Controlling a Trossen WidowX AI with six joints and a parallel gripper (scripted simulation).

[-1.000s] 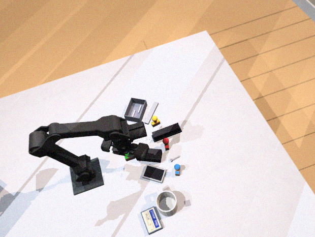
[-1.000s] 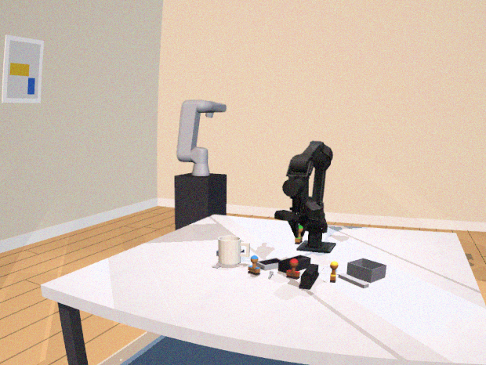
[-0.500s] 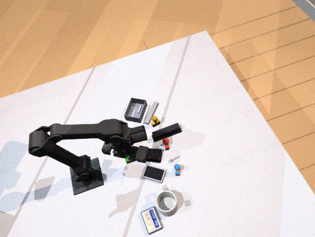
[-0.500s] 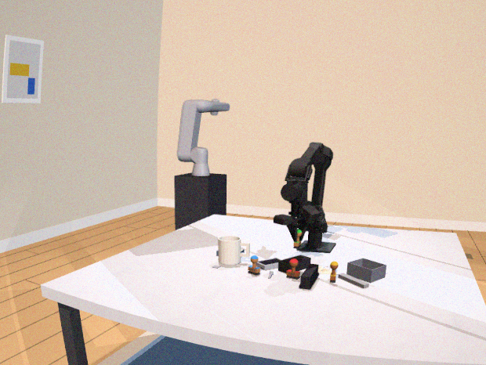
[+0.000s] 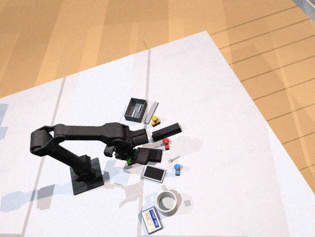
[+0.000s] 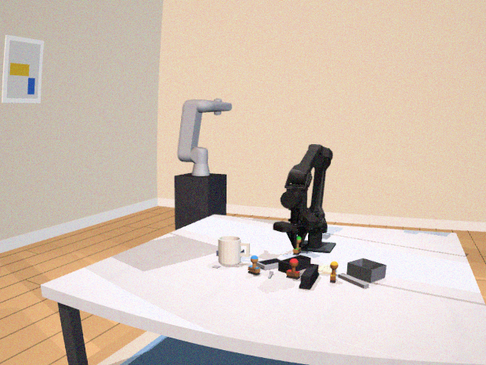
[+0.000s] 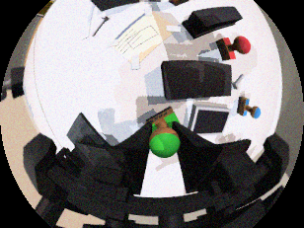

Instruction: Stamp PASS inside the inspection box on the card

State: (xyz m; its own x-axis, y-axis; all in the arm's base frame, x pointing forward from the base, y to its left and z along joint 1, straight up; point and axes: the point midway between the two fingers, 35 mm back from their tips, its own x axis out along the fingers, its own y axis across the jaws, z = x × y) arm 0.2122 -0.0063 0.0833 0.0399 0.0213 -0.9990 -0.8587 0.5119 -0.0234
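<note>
My gripper [image 5: 129, 160] [image 6: 297, 245] [image 7: 161, 124] is shut on the green-knobbed stamp [image 5: 128, 160] [image 6: 298, 242] [image 7: 164, 141] and holds it upright, just above the table. The ink pad [image 5: 153, 173] [image 6: 269, 263] [image 7: 210, 118], dark in a pale frame, lies just past the stamp toward the mug. The card [image 7: 140, 38] [image 6: 324, 269] lies flat farther out, toward the grey tray; in the top view the arm hides it. A black block [image 7: 196, 78] lies between the stamp and the card.
Red [image 5: 165, 143], yellow [image 5: 155, 120] and blue [image 5: 177, 169] stamps stand around a second black block [image 5: 166, 131]. A grey tray [image 5: 135, 109], a grey bar [image 5: 151, 112], a screw [image 5: 174, 158], a white mug [image 5: 166, 201] and a blue box [image 5: 152, 219] are nearby. A grey arm [image 6: 198, 133] stands behind the table.
</note>
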